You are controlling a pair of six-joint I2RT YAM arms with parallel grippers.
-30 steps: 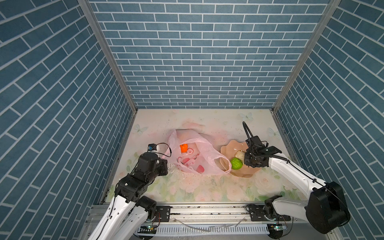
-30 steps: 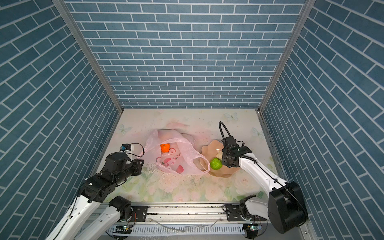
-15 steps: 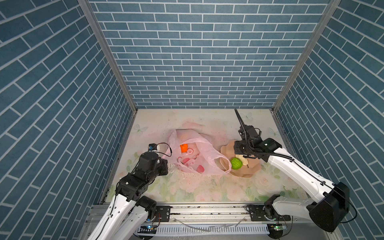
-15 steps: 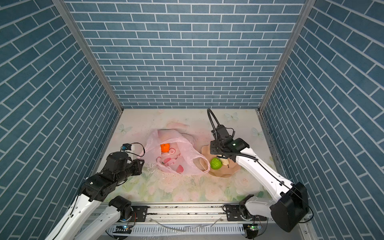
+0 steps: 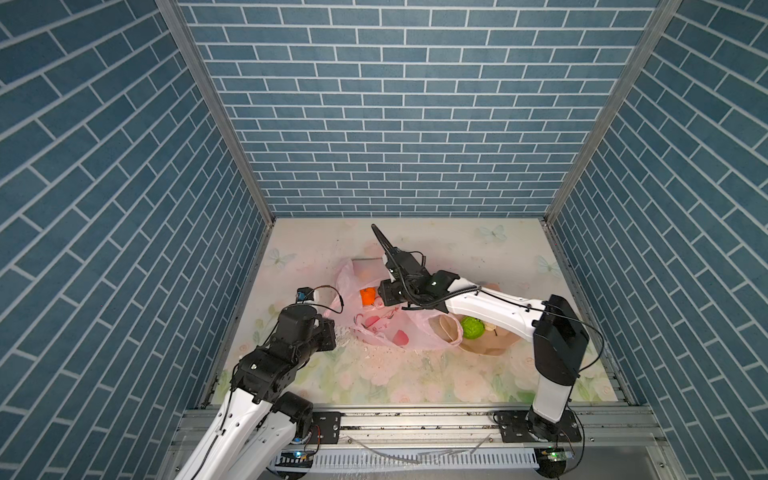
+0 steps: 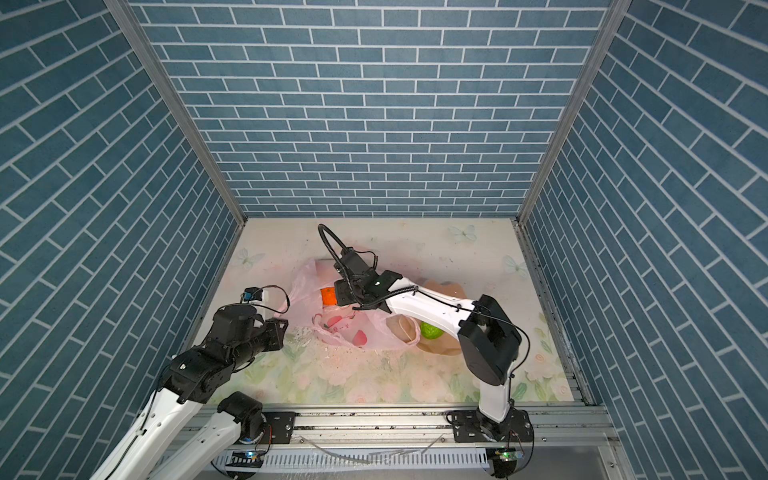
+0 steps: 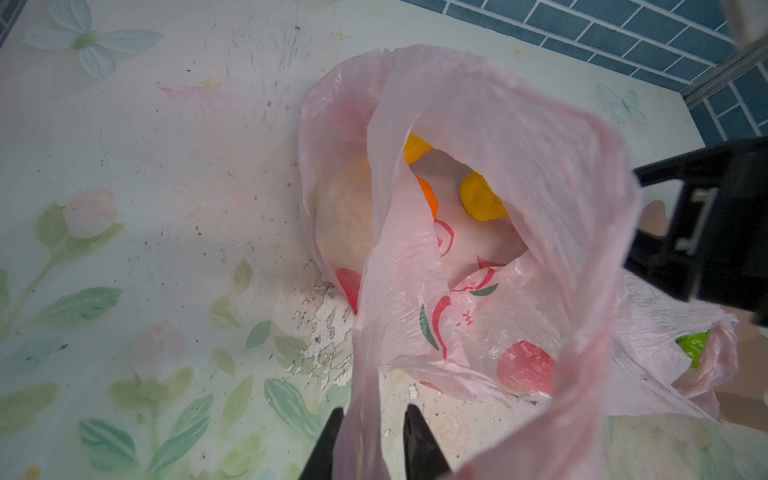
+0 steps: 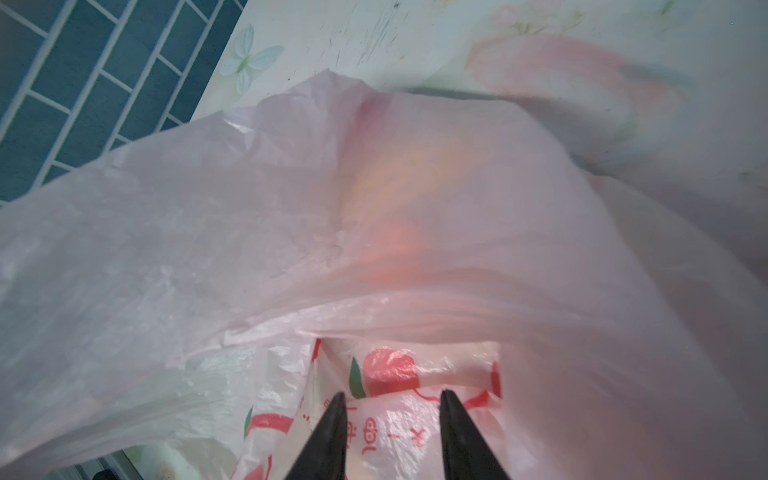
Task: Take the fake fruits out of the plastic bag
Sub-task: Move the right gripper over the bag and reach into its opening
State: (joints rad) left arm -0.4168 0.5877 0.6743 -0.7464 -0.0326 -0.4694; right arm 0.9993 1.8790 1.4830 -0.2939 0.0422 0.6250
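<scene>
Over on the left, the left gripper (image 7: pixel 374 409) has its jaws pinched on a handle (image 7: pixel 368 316) of the bag (image 5: pixel 386 330) — the pink strip runs up between the two tips. Just beyond those jaws the bag's mouth gapes on the table (image 5: pixel 374 374), and fruit shows inside: two yellow pieces (image 7: pixel 482 199) and a sliver of the orange (image 5: pixel 367 296) beside them. Moving across, the right gripper (image 8: pixel 393 392) hangs over the bag's mouth, jaws apart, nothing between them — only printed plastic lies just past its tips. In both top views the orange sits close beside it. Further right, back along that gripper's arm, the green ball (image 5: pixel 471 327) rests in the bowl (image 5: pixel 498 349), outside the bag, with the bag's other loop draped across the bowl's edge.
</scene>
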